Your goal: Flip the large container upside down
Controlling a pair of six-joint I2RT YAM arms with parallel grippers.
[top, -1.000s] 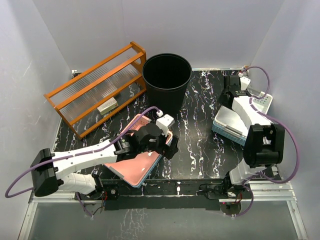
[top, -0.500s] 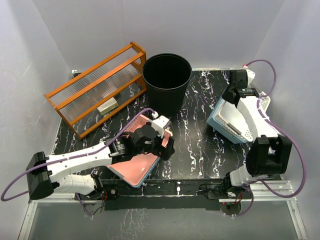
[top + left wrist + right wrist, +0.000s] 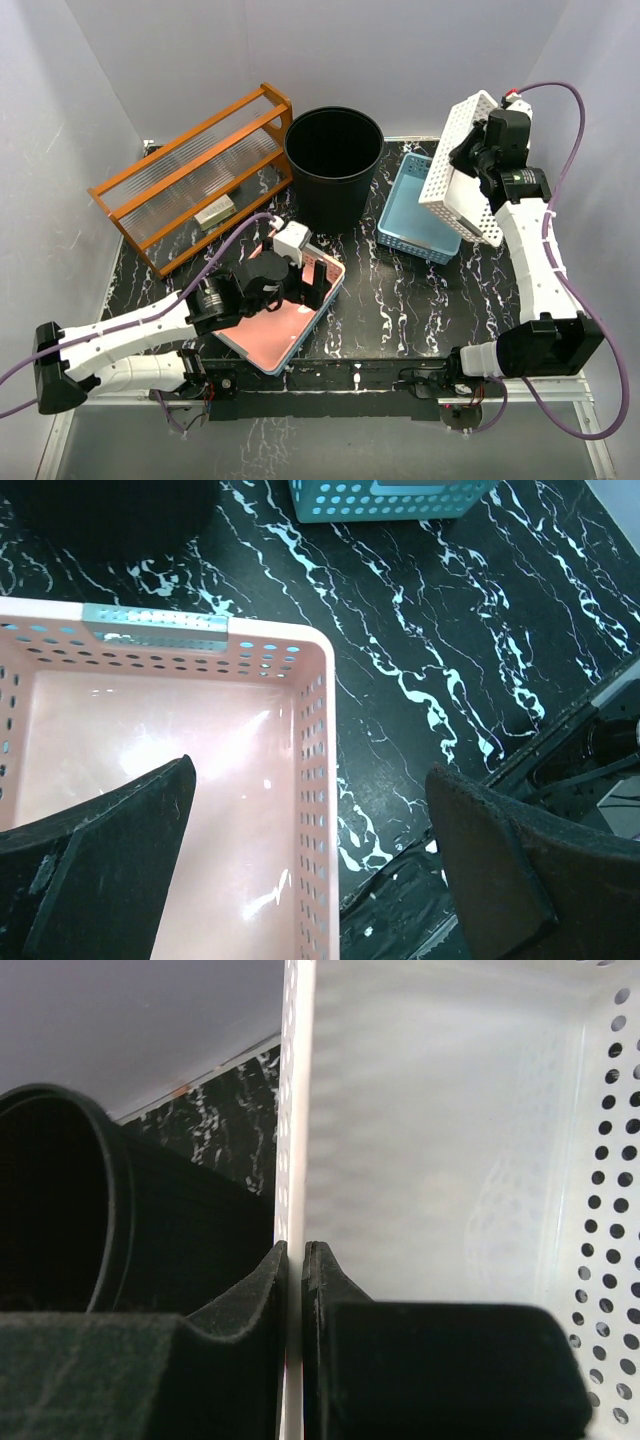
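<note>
The large container, a tall round black bin (image 3: 333, 165), stands upright with its mouth up at the back middle of the table. It also shows at the left of the right wrist view (image 3: 60, 1200) and at the top left of the left wrist view (image 3: 110, 515). My right gripper (image 3: 468, 160) is shut on the wall of a white perforated basket (image 3: 452, 195), held tilted in the air to the right of the bin; the pinch (image 3: 296, 1260) is clear on the white wall (image 3: 450, 1140). My left gripper (image 3: 305, 293) is open, in the air above the pink basket (image 3: 315, 780).
A blue perforated basket (image 3: 415, 215) sits on the table under the lifted white one. An orange slatted rack (image 3: 195, 175) stands at the back left. The pink basket (image 3: 285, 330) lies at the near middle. Grey walls enclose the table.
My right arm has lifted the white basket off the blue one and raised it up and back, tilted on edge. My left arm has drawn back a little over the pink basket.
</note>
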